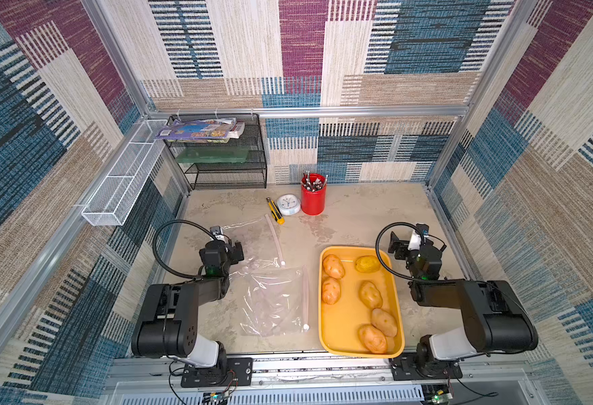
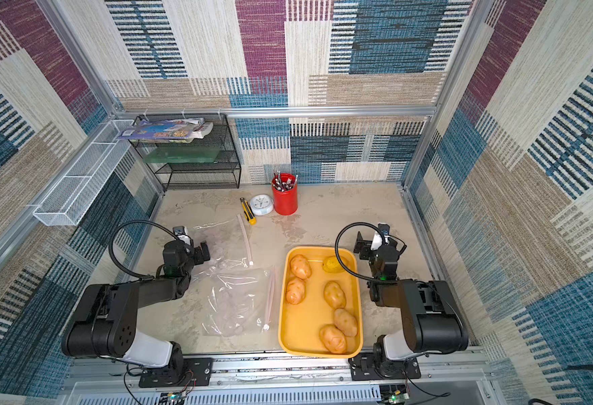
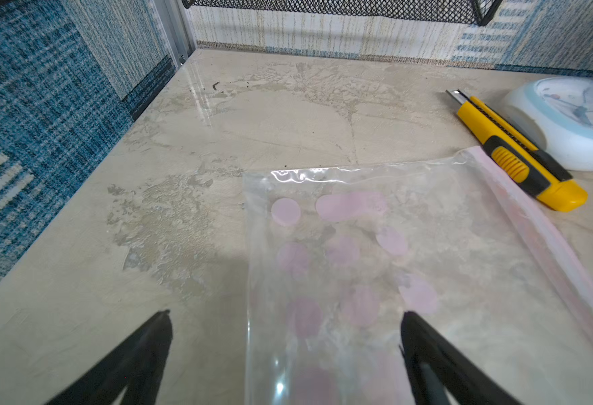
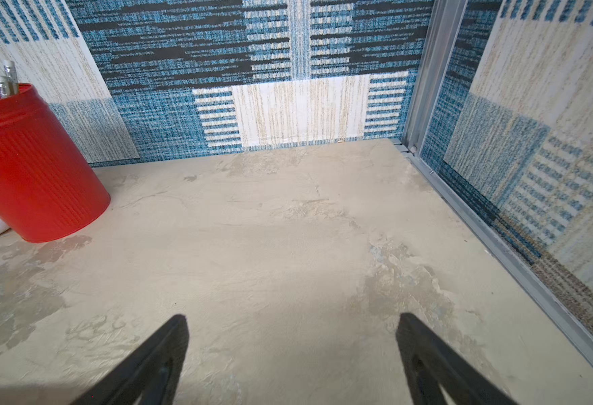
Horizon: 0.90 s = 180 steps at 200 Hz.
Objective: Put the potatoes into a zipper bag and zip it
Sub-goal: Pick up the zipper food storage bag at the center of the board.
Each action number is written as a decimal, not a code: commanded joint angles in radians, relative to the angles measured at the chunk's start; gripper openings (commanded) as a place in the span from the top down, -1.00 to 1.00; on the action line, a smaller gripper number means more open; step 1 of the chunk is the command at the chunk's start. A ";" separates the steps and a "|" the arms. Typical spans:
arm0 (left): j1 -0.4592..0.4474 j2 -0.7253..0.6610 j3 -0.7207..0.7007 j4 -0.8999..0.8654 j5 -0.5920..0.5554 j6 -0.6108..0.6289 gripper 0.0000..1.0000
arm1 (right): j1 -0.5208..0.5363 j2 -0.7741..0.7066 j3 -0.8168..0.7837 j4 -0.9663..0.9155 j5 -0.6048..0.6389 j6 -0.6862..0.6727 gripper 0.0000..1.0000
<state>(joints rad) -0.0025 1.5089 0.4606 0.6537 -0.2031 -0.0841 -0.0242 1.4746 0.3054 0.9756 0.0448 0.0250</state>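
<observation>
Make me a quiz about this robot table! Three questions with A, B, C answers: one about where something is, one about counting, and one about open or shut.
1. Where are the potatoes?
A) in the yellow tray
B) inside a clear bag
C) in the red cup

2. How many potatoes are there?
A) four
B) six
C) eight

3. The left end effector is:
A) open
B) shut on a potato
C) shut on a bag

Answers:
1 A: every potato lies in the tray in both top views.
2 B: six can be counted in the tray.
3 A: in the left wrist view its fingers stand wide apart above a clear bag, holding nothing.
</observation>
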 commanded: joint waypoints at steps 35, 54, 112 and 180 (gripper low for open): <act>0.001 -0.003 0.003 0.020 0.011 0.035 -0.99 | 0.000 0.001 0.000 0.041 -0.005 -0.003 -0.91; 0.001 -0.003 0.003 0.020 0.011 0.035 -0.99 | 0.000 0.001 0.001 0.041 -0.005 -0.003 -0.91; -0.002 -0.076 0.019 -0.070 0.068 0.065 -0.99 | 0.039 -0.097 0.025 -0.083 0.136 0.018 -0.91; -0.002 -0.474 0.080 -0.499 0.076 -0.178 -0.98 | 0.003 -0.494 0.143 -0.587 0.046 0.439 -0.91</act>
<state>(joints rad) -0.0040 1.1431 0.5705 0.2268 -0.1902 -0.1684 -0.0196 1.0737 0.4419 0.5465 0.0978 0.2218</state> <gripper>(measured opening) 0.993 0.956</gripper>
